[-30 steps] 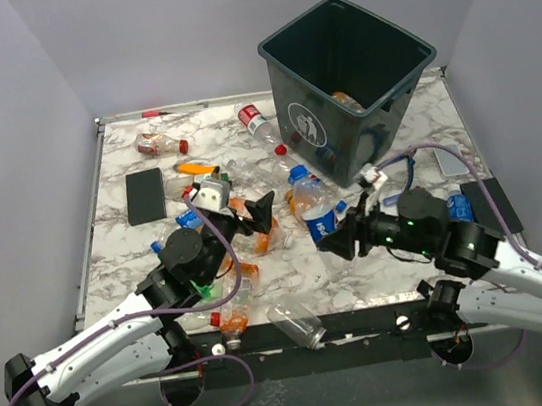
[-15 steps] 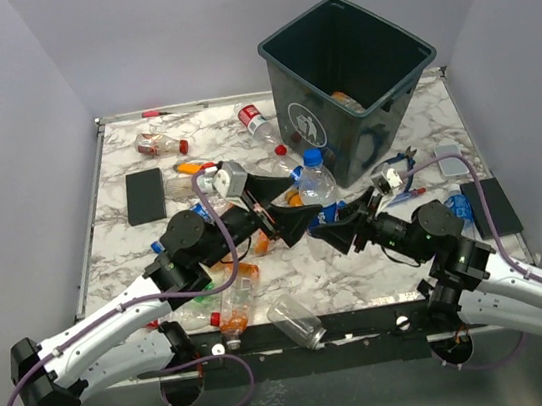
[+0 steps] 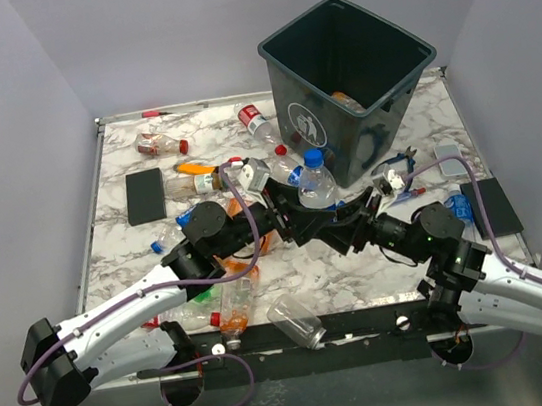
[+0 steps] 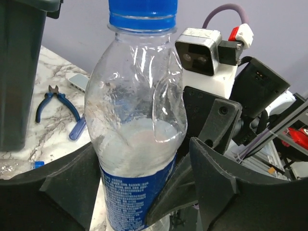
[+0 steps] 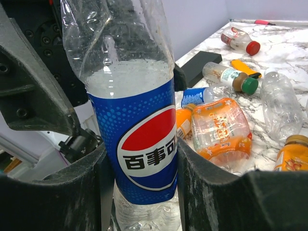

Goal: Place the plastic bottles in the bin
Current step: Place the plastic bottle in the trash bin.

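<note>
Right wrist view gives you the clearest read. The Pepsi bottle (image 5: 144, 144) stands upright between the two fingers of the right gripper (image 5: 144, 190), and both fingers press against its blue label, so that gripper is clamped on it. The bottle's clear upper part is dented and crumpled.

In the left wrist view the same bottle fills the frame, blue cap (image 4: 143, 13) up, with the left gripper (image 4: 139, 190) set around its lower half. The jaws are partway in. One finger looks to be against the label, but you cannot tell whether the other has met the plastic.

From the top external view, the bottle is held in the air above the middle of the tabletop (image 3: 122, 148). It is just in front of the bin (image 3: 321, 125), which occupies the far right corner. The two grippers meet at the bottle's base from either side. Something orange (image 3: 345, 100) lies inside the bin.

Loose bottles are scattered across the left half of the tabletop:
- a squashed orange-labelled bottle (image 5: 221, 130)
- a green-capped bottle (image 5: 226, 77)
- a red-capped bottle (image 5: 238, 41) towards the far edge
- a clear bottle (image 3: 296, 323) at the near edge

An orange utility knife lies among them. A flat black pad (image 3: 145, 195) rests near the left edge, and blue-handled pliers (image 4: 57, 103) lie beside the bin.
</note>
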Controlling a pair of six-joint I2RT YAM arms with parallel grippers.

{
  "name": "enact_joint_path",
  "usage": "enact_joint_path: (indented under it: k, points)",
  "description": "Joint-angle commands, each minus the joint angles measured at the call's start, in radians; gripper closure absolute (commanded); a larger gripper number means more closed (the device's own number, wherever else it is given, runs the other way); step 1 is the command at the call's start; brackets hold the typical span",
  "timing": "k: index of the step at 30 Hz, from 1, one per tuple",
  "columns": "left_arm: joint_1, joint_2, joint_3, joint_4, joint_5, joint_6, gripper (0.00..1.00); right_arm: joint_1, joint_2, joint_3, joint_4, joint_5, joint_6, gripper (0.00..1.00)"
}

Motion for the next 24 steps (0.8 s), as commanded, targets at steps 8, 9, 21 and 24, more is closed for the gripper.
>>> enact_joint_path:
  k: [8,9,21,24]
  points:
    - [0.003,0.034,0.015,0.104,0.051,-0.037,0.53,0.008,0.023,0.031,-0.025,-0.048,-0.025,0.47]
    - [0.001,0.031,0.013,0.104,0.048,-0.034,0.55,0.008,0.024,0.038,-0.039,-0.049,-0.026,0.39]
    - [0.005,-0.11,-0.053,0.064,-0.12,0.174,0.69,0.008,-0.011,0.36,-0.526,-0.052,-0.05,0.0]
    - [0.004,-0.121,-0.051,0.016,-0.111,0.277,0.71,0.008,-0.012,0.463,-0.578,-0.004,-0.07,0.0]
